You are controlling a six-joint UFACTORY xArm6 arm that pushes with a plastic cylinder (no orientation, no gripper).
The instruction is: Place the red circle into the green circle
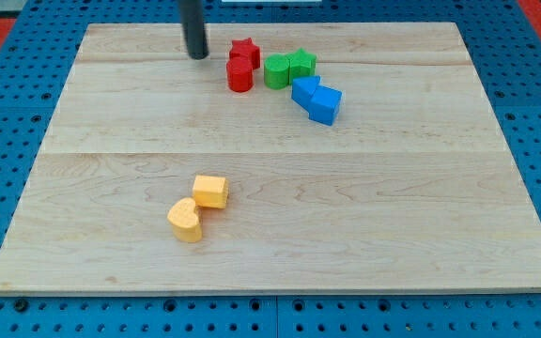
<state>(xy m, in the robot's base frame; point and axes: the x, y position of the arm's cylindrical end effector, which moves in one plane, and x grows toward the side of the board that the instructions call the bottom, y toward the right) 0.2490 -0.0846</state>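
Currently my tip (196, 54) grasps nothing, being a bare rod, and stands near the red circle (239, 75) at its 10 o'clock. Green circle (276, 72) lies just beside at 3 o'clock, so a rightward push suits.

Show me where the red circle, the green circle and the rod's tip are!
red circle (239, 76): camera view, its front side.
green circle (276, 72): camera view, its front side.
my tip (196, 55): camera view, the rod's very end.

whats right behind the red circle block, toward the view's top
A red star sits directly behind the red circle, apparently touching it. The circle covers the star's lower front, so whether they truly touch is hidden.
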